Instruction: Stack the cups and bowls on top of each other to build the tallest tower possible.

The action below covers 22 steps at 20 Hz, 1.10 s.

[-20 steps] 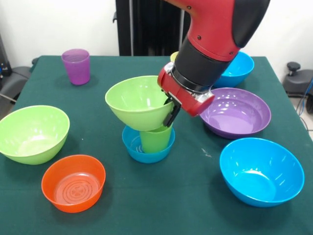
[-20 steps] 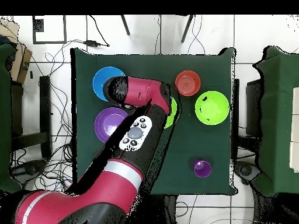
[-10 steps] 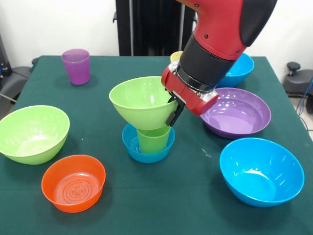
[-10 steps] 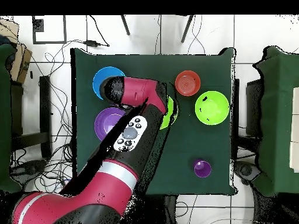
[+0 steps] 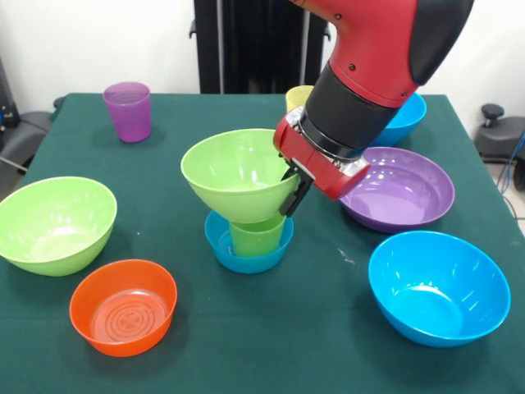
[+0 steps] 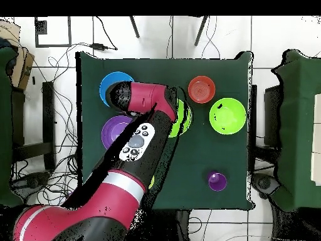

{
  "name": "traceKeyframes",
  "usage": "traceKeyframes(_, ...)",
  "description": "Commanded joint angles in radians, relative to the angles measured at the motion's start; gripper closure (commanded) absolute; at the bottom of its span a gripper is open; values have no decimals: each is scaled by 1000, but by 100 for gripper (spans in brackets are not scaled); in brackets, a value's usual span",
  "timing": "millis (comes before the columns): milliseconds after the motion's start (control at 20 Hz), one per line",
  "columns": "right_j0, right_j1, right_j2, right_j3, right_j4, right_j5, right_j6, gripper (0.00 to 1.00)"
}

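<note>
A small blue bowl (image 5: pixel 246 249) sits mid-table with a green cup (image 5: pixel 257 235) standing in it. A lime green bowl (image 5: pixel 238 174) rests roughly level on that cup. My gripper (image 5: pixel 288 192) is shut on this bowl's right rim, one dark finger (image 5: pixel 294 197) showing outside the wall. From overhead the arm covers the stack, leaving only a slice of the green bowl (image 6: pixel 182 118). The purple cup (image 5: pixel 128 111) stands alone at the far left. The yellow cup (image 5: pixel 297 97) peeks out behind the arm.
A second lime bowl (image 5: pixel 54 223) and an orange bowl (image 5: pixel 123 306) lie left of the stack. To its right are a wide purple bowl (image 5: pixel 404 190) and a blue bowl (image 5: pixel 435 287). Another blue bowl (image 5: pixel 406 115) sits behind the arm.
The gripper has carried the green bowl slightly right. The bowl was already and still is nearly level over the green cup.
</note>
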Motion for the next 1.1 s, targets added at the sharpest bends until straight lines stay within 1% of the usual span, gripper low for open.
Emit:
traceKeyframes(50,2,18,61,-63,-43,73,62,100)
traceKeyframes(500,8,44,41,-80,-36,78,79,100)
traceKeyframes(650,13,38,44,-75,-29,82,82,100)
traceKeyframes(950,23,21,37,-75,-22,135,85,100)
traceKeyframes(1100,30,7,39,-52,-19,149,86,100)
